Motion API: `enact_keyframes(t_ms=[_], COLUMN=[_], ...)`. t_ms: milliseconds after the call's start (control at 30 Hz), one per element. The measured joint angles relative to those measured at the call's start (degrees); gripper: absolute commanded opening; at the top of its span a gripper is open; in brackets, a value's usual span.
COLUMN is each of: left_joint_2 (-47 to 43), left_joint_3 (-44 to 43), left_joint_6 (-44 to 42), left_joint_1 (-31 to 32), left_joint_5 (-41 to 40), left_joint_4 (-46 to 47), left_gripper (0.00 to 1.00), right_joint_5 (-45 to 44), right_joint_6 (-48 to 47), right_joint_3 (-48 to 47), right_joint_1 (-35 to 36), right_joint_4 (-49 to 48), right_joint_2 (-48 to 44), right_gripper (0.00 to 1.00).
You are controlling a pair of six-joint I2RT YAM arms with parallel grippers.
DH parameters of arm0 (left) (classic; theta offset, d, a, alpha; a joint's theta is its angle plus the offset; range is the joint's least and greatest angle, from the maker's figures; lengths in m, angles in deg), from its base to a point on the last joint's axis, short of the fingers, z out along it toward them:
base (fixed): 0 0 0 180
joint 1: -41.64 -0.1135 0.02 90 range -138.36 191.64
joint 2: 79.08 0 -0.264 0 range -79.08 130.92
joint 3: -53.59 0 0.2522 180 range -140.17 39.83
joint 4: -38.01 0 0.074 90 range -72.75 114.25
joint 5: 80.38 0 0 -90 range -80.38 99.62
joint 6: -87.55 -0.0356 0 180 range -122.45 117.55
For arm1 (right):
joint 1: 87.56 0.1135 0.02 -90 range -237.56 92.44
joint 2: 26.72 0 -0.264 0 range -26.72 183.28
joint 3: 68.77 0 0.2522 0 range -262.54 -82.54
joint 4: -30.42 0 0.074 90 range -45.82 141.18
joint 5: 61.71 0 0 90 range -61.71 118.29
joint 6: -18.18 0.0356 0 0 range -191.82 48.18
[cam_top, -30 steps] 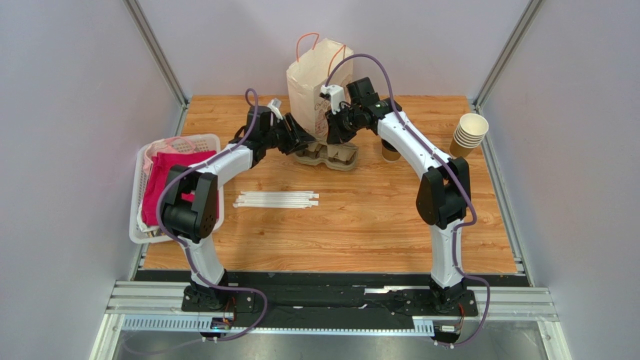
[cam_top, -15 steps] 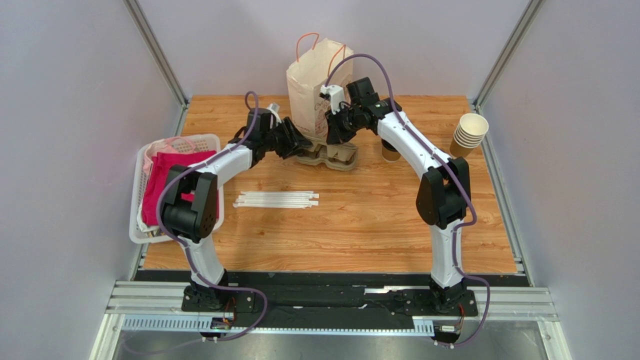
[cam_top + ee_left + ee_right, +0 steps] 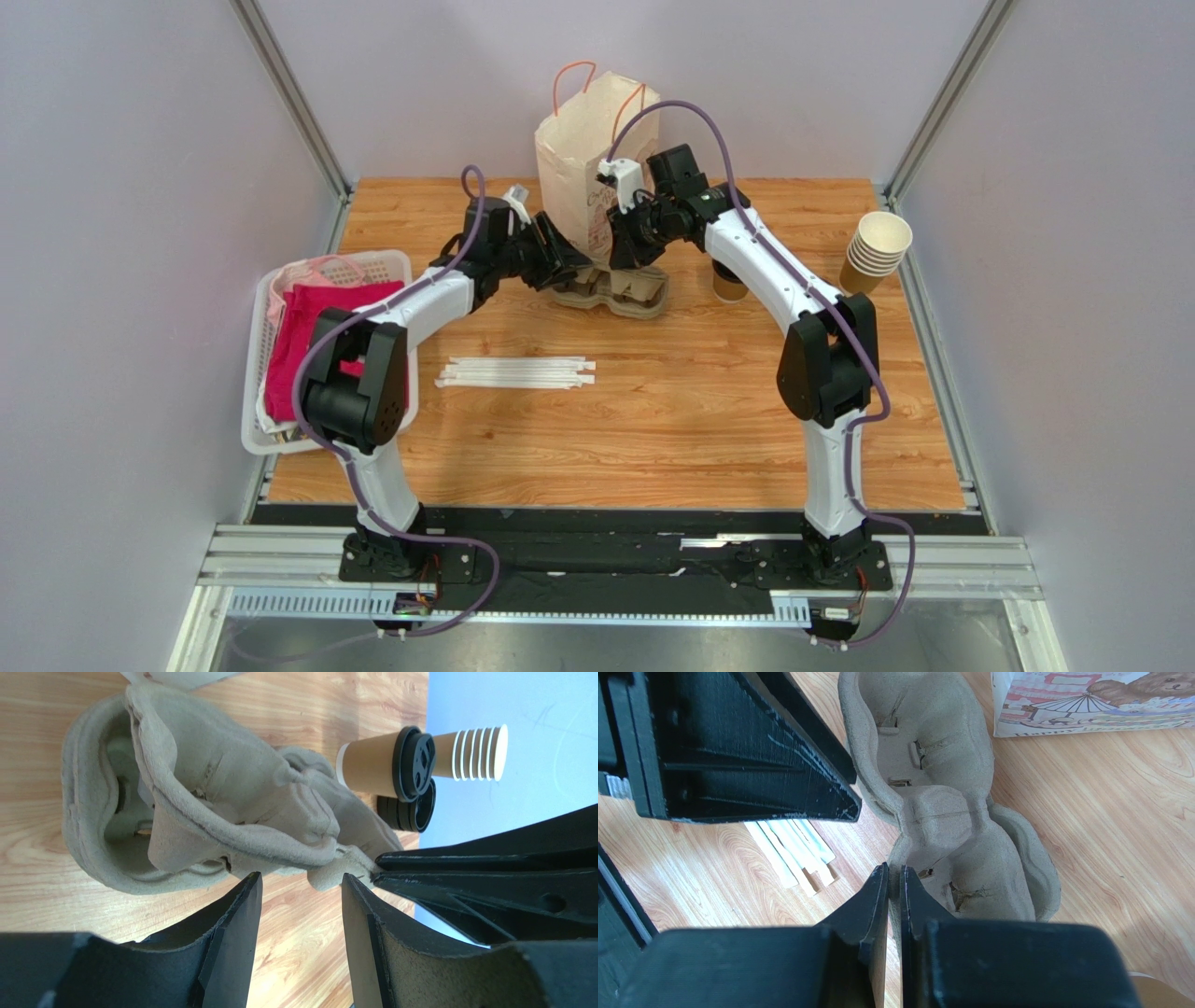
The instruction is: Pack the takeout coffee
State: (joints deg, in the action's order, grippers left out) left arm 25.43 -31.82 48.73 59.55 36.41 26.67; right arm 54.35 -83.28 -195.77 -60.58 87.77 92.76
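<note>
The takeout coffee [image 3: 379, 763], a brown paper cup with a black lid, stands on the table beyond the moulded-pulp cup carrier [image 3: 210, 805]; from above the coffee [image 3: 728, 286] peeks out beside the right arm. My right gripper [image 3: 894, 875] is shut on the carrier's [image 3: 948, 833] near rim. My left gripper [image 3: 302, 882] is open at the carrier's other side, its fingers just short of the rim with bare wood between them. The paper bag [image 3: 589, 147] stands upright behind the carrier [image 3: 613, 293]. Both carrier wells are empty.
Loose black lids [image 3: 408, 813] and a stack of cream cups [image 3: 877, 249] sit at the right. Wrapped straws [image 3: 516, 373] lie mid-table. A white basket [image 3: 267, 336] with pink cloth stands at the left edge.
My left gripper is about where it was. The right arm and the carrier have not moved.
</note>
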Motion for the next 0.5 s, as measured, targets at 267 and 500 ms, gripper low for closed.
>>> enact_keyframes(t_ms=[267, 500], left_joint_2=[0.46, 0.85], left_joint_3=[-2.21, -2.16], left_joint_6=[0.09, -0.5], left_joint_1=[-0.02, -0.02], left_joint_5=[-1.2, -2.43], left_joint_4=[-0.17, -1.68], left_gripper=[0.54, 0.52], right_joint_5=[0.0, 0.0], right_joint_6=[-0.37, -0.37], right_joint_3=[0.0, -0.02], right_joint_1=[0.0, 0.0], right_joint_4=[0.02, 0.0], right_joint_2=[0.0, 0.0], right_gripper=[0.0, 0.0])
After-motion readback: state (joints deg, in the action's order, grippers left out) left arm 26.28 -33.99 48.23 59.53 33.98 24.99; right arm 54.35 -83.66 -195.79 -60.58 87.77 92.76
